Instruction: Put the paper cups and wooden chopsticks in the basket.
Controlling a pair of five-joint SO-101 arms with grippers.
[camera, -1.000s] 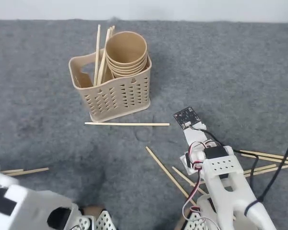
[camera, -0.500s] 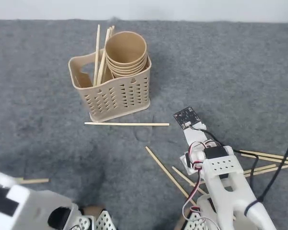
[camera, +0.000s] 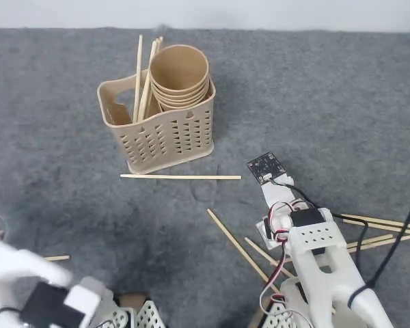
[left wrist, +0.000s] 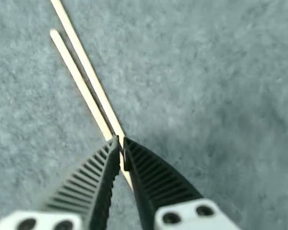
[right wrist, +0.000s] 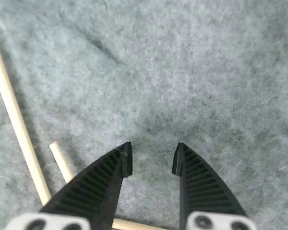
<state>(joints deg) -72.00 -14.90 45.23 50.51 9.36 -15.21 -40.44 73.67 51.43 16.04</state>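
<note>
The left gripper (left wrist: 120, 143) points down at the grey carpet (left wrist: 221, 72), jaws pinched shut above one wooden chopstick (left wrist: 86, 67), while the right gripper (right wrist: 152, 160) hangs low, jaws apart.

A robotics test bench: grey felt mat (camera: 328, 102), exposed wiring (camera: 279, 232).

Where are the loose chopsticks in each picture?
High view: chopsticks lie scattered on the grey mat in front of the basket.
Left wrist view: two chopsticks side by side, one beneath the left gripper's tips.
Right wrist view: chopsticks beside the open right gripper.
Shared landmark: the grey mat.
</note>
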